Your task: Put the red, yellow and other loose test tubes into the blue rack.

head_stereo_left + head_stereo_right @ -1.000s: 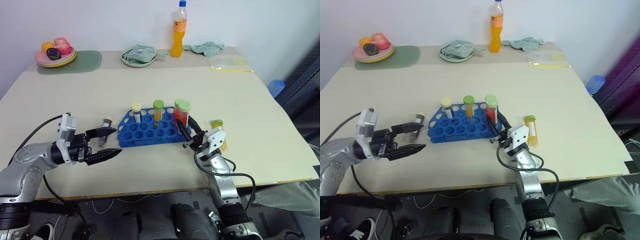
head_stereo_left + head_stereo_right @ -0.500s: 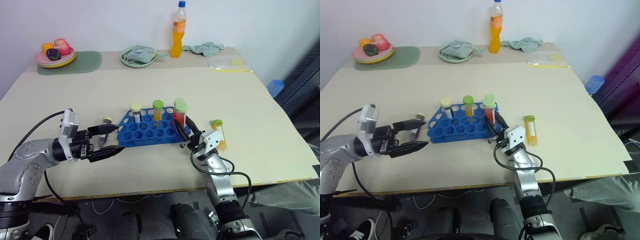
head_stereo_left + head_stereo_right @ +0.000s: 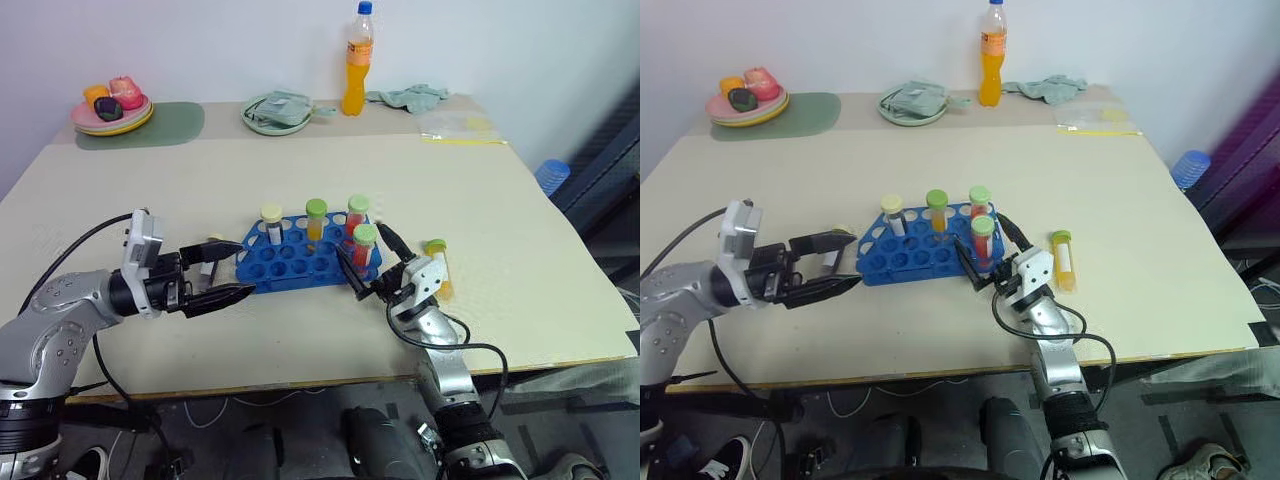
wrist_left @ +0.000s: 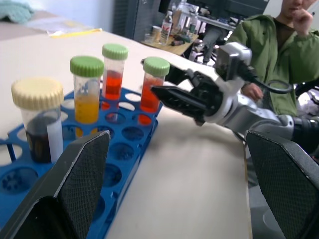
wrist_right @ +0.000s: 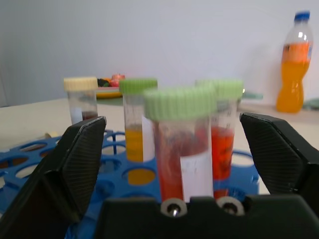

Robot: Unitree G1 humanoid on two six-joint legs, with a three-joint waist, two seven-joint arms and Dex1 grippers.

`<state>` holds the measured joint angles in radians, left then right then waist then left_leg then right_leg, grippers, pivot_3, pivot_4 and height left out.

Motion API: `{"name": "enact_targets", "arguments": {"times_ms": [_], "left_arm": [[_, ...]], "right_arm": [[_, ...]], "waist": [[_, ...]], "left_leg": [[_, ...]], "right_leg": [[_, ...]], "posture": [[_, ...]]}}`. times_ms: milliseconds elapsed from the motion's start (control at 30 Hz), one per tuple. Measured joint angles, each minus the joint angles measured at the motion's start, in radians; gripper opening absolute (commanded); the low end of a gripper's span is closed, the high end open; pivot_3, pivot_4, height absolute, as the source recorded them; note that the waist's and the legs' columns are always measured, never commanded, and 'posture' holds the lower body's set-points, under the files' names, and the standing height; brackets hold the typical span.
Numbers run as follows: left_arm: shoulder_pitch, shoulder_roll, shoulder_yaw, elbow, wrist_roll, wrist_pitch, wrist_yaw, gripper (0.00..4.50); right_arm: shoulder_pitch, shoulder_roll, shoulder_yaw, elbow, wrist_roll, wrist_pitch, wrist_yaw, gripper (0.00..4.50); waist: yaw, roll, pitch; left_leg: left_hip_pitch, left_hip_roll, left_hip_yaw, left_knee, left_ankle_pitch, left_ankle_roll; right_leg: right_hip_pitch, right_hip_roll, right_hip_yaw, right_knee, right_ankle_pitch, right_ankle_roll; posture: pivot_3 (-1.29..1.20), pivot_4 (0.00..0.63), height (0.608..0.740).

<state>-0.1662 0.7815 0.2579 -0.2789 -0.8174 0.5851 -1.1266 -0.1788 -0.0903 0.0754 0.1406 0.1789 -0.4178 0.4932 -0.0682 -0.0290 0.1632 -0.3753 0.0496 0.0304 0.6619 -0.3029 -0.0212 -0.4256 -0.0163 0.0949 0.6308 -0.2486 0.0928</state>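
The blue rack point(image 3: 300, 264) stands mid-table holding a cream-capped dark tube point(image 3: 271, 223), a green-capped yellow tube point(image 3: 316, 219) and two green-capped red tubes. The front red tube point(image 3: 363, 245) stands in a hole at the rack's right end. My right gripper point(image 3: 368, 262) is open, a finger on each side of that tube without touching it point(image 5: 182, 149). Another yellow tube point(image 3: 438, 262) lies on the table right of that hand. My left gripper point(image 3: 230, 272) is open at the rack's left end, over a loose dark tube point(image 3: 208, 266) partly hidden by its upper finger.
Along the far edge are a plate of fruit point(image 3: 110, 108) on a green mat, a bowl with a cloth point(image 3: 278, 110), an orange drink bottle point(image 3: 357, 60), a crumpled cloth point(image 3: 410, 96) and a plastic bag point(image 3: 455, 125). A person in a green jacket point(image 4: 279, 45) sits to my right.
My right gripper lowered the red tube into the rack and opened, leaving it standing there. My left gripper edged slightly toward the rack, still open.
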Motion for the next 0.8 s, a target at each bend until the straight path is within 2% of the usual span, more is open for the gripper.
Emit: {"name": "enact_targets", "arguments": {"times_ms": [67, 267, 433, 533, 600, 700, 800], "left_arm": [[-0.003, -0.001, 0.000, -0.002, -0.001, 0.002, 0.008, 4.50], [-0.003, -0.010, -0.001, -0.015, -0.002, 0.016, 0.026, 4.50], [-0.003, -0.037, -0.007, -0.018, -0.002, 0.014, 0.032, 4.50], [-0.007, -0.047, -0.014, -0.013, 0.001, 0.004, 0.027, 4.50], [-0.013, -0.056, -0.020, 0.001, 0.004, -0.011, 0.020, 4.50], [-0.020, -0.070, -0.039, 0.025, 0.021, -0.032, 0.010, 4.50], [-0.018, -0.081, -0.048, 0.039, 0.032, -0.059, -0.004, 4.50]], "right_arm": [[0.028, -0.026, -0.004, -0.087, 0.007, 0.050, -0.002, 4.49], [0.163, -0.216, -0.068, -0.462, 0.123, 0.321, 0.005, 4.49], [0.176, -0.487, -0.222, -0.634, 0.357, 0.751, -0.005, 4.49], [0.051, -0.654, -0.298, -0.642, 0.502, 1.088, -0.070, 4.49], [-0.065, -0.705, -0.345, -0.622, 0.599, 1.314, -0.144, 4.49], [-0.260, -0.715, -0.362, -0.531, 0.680, 1.619, -0.251, 4.49], [-0.416, -0.709, -0.359, -0.421, 0.685, 1.836, -0.311, 4.49]], "waist": [[0.000, 0.000, 0.000], [0.003, 0.001, 0.000], [0.006, 0.000, 0.000], [0.002, 0.000, 0.001], [0.002, -0.001, 0.000], [0.000, -0.001, 0.000], [0.001, -0.001, 0.000]], "left_leg": [[0.000, 0.000, 0.000, 0.000, 0.000, 0.000], [0.000, 0.000, 0.000, 0.001, 0.000, 0.000], [0.001, 0.000, 0.002, 0.001, 0.000, 0.000], [0.002, 0.000, 0.002, 0.002, 0.000, 0.000], [0.001, 0.000, 0.001, 0.001, 0.000, 0.000], [0.000, 0.000, 0.002, 0.001, 0.000, 0.000], [-0.001, 0.000, 0.003, 0.001, 0.000, 0.001]], "right_leg": [[0.000, 0.000, 0.000, 0.000, 0.000, 0.000], [0.000, 0.000, 0.000, 0.000, 0.000, 0.000], [0.001, 0.001, 0.002, 0.000, 0.000, 0.000], [0.001, 0.001, 0.002, 0.000, 0.000, 0.000], [0.001, 0.002, 0.002, -0.001, 0.000, 0.000], [0.000, 0.002, 0.003, -0.001, 0.000, 0.000], [-0.001, 0.002, 0.003, -0.002, 0.000, 0.000]], "posture": [[0.00, 0.150, 0.740], [0.00, 0.150, 0.740], [0.00, 0.150, 0.740], [0.00, 0.150, 0.740], [0.00, 0.150, 0.740], [0.00, 0.150, 0.740], [0.00, 0.150, 0.740]]}}
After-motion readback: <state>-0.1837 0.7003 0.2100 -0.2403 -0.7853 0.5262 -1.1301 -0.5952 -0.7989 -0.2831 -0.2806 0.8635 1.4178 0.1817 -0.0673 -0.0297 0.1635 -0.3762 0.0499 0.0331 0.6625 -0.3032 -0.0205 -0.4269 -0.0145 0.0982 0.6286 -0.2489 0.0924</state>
